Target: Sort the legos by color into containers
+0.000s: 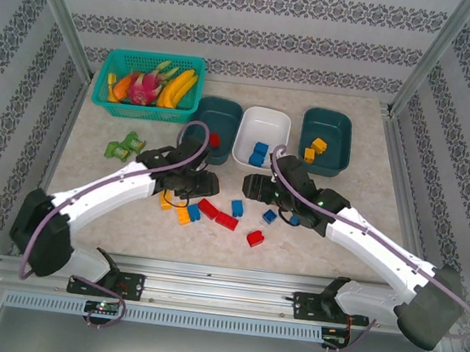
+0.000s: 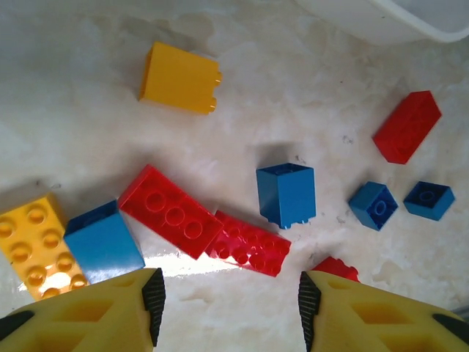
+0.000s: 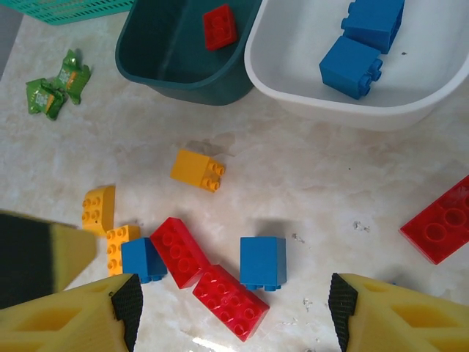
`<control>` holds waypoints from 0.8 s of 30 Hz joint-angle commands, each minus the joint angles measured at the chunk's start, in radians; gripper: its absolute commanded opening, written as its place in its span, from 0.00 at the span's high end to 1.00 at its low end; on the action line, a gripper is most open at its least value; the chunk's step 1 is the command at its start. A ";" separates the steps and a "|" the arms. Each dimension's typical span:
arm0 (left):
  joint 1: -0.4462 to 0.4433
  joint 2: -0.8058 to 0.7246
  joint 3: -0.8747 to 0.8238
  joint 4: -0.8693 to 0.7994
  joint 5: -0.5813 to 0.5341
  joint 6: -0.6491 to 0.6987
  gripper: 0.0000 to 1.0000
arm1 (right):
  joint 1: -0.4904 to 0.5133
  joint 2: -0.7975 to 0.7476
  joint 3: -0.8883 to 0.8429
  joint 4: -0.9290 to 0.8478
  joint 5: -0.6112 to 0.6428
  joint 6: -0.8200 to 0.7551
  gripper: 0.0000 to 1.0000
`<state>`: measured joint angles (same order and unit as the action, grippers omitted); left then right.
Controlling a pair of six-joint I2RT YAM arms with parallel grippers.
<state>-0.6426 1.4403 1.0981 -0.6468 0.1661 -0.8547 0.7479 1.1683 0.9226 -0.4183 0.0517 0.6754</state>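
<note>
The marbled table (image 1: pixel 370 193) carries the left arm (image 1: pixel 114 185) and the right arm (image 1: pixel 373 242), both reaching toward its middle. A teal mesh basket (image 1: pixel 151 57) of toy fruit sits at the far left. To its right along the far side stand the left dark teal tray (image 1: pixel 211 111) holding one red brick (image 1: pixel 215 139), the white tray (image 1: pixel 267 122) with blue bricks (image 1: pixel 259 153), and the right dark teal tray (image 1: pixel 334 124) with yellow-orange bricks (image 1: pixel 316 147). The left gripper (image 2: pixel 229 312) and the right gripper (image 3: pixel 234 312) hover with jaws apart and empty above the loose legos (image 1: pixel 226 220). These red, blue and yellow pieces lie scattered just near of the trays. A green toy (image 1: pixel 125 145) lies to the left.
</note>
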 commanded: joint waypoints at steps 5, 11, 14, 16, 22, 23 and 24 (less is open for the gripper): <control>-0.042 0.111 0.035 -0.043 -0.007 -0.313 0.45 | -0.010 -0.107 -0.059 -0.046 -0.017 0.012 0.30; -0.111 0.200 0.086 -0.069 -0.024 -0.652 0.33 | -0.012 -0.175 -0.113 -0.053 -0.053 0.008 0.30; -0.114 0.235 0.097 -0.111 -0.036 -0.763 0.33 | -0.016 -0.197 -0.124 -0.058 -0.071 -0.001 0.30; -0.114 0.242 0.083 -0.108 -0.057 -0.824 0.33 | -0.020 -0.211 -0.124 -0.067 -0.080 -0.010 0.30; -0.117 0.286 0.065 -0.092 -0.097 -0.940 0.35 | -0.053 -0.257 -0.142 -0.080 -0.107 -0.014 0.29; -0.117 0.304 0.064 -0.071 -0.097 -0.945 0.36 | -0.061 -0.262 -0.146 -0.080 -0.113 -0.014 0.29; -0.117 0.319 0.071 -0.065 -0.098 -0.945 0.36 | -0.066 -0.265 -0.149 -0.082 -0.121 -0.014 0.29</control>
<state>-0.7517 1.7164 1.1717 -0.7044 0.1013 -1.7096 0.6971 0.9207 0.7929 -0.4831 -0.0368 0.6750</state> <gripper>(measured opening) 0.642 0.708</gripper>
